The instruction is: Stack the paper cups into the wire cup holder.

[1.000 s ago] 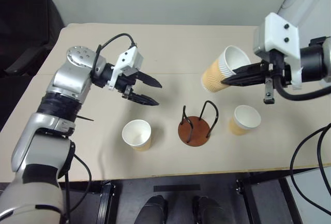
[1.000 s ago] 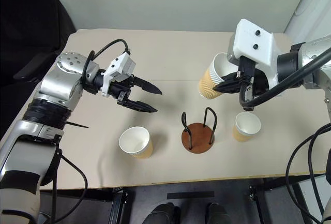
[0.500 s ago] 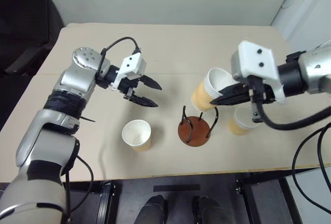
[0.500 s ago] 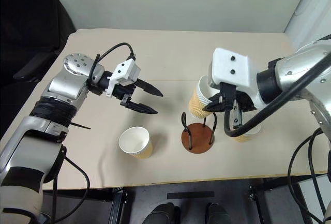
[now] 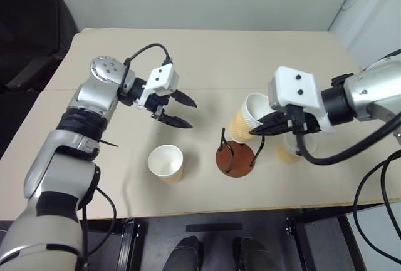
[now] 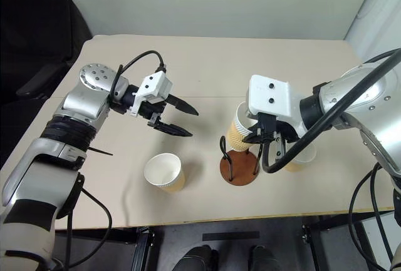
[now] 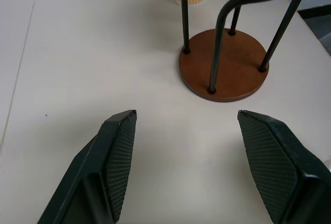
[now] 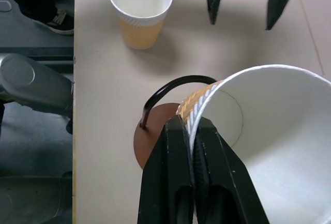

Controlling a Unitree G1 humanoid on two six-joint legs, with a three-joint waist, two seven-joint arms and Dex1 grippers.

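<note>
The right gripper [image 5: 260, 131], pinching a cup [image 5: 245, 118] by its rim, has dropped to the holder [image 5: 236, 156]; level it, centre between the loops; left gripper [image 5: 183, 112] gapes empty

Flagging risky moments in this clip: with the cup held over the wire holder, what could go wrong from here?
1. The right end effector pinches the held paper cup by one spot on its rim, and the cup hangs tilted; its bottom could catch on a black loop of the wire cup holder rather than drop between them.
2. A snag might push or tip the light holder.
3. The third cup stands close under the right arm and could be knocked.
</note>
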